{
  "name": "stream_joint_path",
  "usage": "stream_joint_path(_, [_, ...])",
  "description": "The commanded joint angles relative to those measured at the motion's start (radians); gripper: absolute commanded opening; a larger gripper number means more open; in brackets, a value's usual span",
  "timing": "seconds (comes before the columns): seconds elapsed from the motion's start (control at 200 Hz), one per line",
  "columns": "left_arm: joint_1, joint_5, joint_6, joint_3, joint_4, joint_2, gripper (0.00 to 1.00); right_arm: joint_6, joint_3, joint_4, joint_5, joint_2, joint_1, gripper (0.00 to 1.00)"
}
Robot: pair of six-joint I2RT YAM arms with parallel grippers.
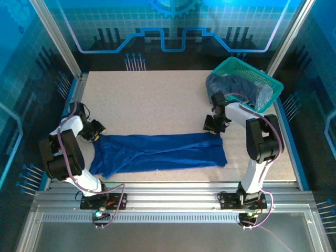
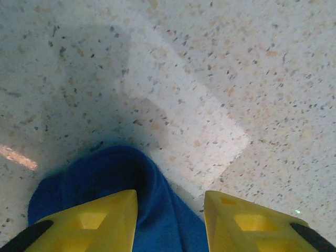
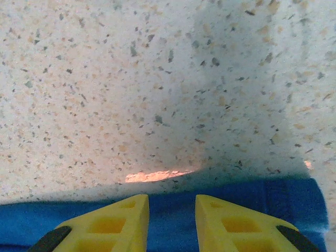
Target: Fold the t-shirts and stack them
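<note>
The speckled table [image 1: 157,100] is seen from above, and across its near half the royal blue t-shirt [image 1: 163,152] is laid out as a long, wrinkled band running from left to right, not yet folded into a compact shape. At the far right corner the teal mesh basket [image 1: 273,84] is set, and duller grey-blue shirts [image 1: 231,84] are heaped inside it.

The left gripper [image 1: 97,135] is placed at the band's left end. In the left wrist view its jaws [image 2: 170,197] are seen apart with a hump of blue cloth [image 2: 105,173] bunched between them; whether that cloth is actually pinched cannot be told. The right gripper [image 1: 214,127] is placed at the band's far right corner. In the right wrist view its jaws [image 3: 171,198] are held apart over the flat hem [image 3: 283,199], with no fold drawn up between them.

A two-ended pickup for the next fold is judged to be in hand. It would be done well if both layers of cloth were caught at each end, the ends were raised evenly, and the cloth was kept taut so that no slack is dragged or creased.
</note>
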Motion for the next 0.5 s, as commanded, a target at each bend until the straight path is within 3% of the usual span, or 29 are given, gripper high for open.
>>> stream_joint_path(0.0, [0.004,-0.039,0.032,0.002,-0.04,-0.004,0.38,-0.008,0.033,-0.05,0.016,0.036,-0.013,0.3])
stream_joint_path(0.2, [0.005,-0.083,0.033,0.01,-0.045,-0.018,0.37,-0.001,0.06,-0.074,0.052,0.057,-0.013,0.31])
stream_joint_path(0.295, [0.004,-0.039,0.032,0.002,-0.022,-0.004,0.36,0.0,0.068,-0.075,0.053,0.066,-0.015,0.31])
stream_joint_path(0.495, [0.006,0.01,-0.008,-0.025,0.043,0.026,0.17,0.033,0.073,-0.089,0.069,0.082,-0.015,0.29])
